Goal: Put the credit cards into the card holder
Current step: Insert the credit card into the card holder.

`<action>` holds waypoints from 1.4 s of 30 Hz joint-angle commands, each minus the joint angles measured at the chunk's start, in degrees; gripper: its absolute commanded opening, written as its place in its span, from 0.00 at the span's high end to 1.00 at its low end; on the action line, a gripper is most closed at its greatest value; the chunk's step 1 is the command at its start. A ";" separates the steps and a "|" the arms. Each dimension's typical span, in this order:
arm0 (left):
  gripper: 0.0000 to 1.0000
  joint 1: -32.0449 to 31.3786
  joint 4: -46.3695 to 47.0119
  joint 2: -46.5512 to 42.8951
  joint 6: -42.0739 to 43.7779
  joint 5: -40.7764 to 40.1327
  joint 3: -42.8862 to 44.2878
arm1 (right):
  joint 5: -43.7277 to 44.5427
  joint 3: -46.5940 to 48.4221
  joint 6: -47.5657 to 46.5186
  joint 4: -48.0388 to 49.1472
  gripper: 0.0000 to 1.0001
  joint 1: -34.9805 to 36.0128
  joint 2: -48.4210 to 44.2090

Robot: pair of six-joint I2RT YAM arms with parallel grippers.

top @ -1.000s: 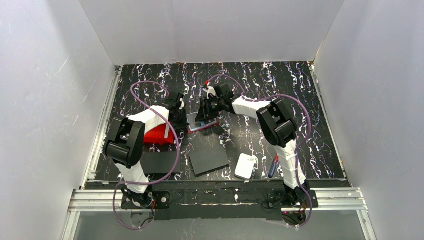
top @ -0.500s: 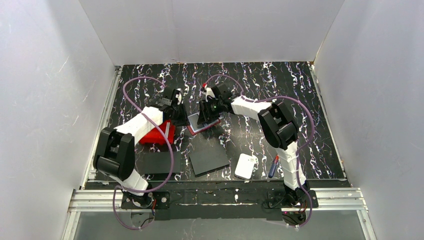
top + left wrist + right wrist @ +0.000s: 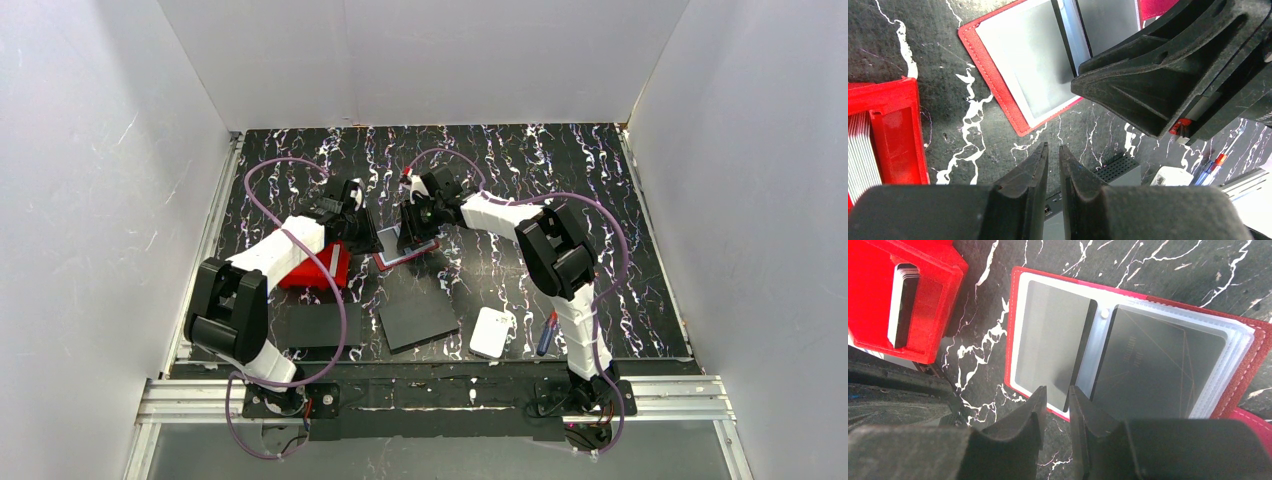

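Red holder point(image 3: 1010, 330) lies open and flat on the bench point(image 3: 560, 180), clear sleeves up. One card point(image 3: 1053, 340) sits on the page nearer the bin point(image 3: 878, 275), seemingly partly in its sleeve. Its near corner is right at your right claw point(image 3: 1055, 390). A second card point(image 3: 1158, 365) fills the other page.

Your right claw's fingers stand a narrow gap apart, and I cannot tell whether they touch the card. Your left claw point(image 3: 1053, 147) hovers just off the holder's bin-side corner, fingers nearly together with a slit between them and nothing in it.

As I judge it, the step in hand is seating that bin-side card.
- Push across the sleeve's width, low and flat, from the card's long edge by the fold. A push at the corner alone may skew it against the sleeve's seam.
- The holder looks light and will likely slide, so bring your left claw down onto its red border and pin it before you push.
- Stop once the card's edge is inside the sleeve.

More cards point(image 3: 899, 305) stand on edge in the bin beside the holder. Leave them until this one is home.
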 commanded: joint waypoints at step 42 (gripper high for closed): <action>0.78 2.64 14.02 8.50 -10.24 1.09 -4.41 | 8.43 -5.16 2.25 1.78 0.98 -0.08 3.14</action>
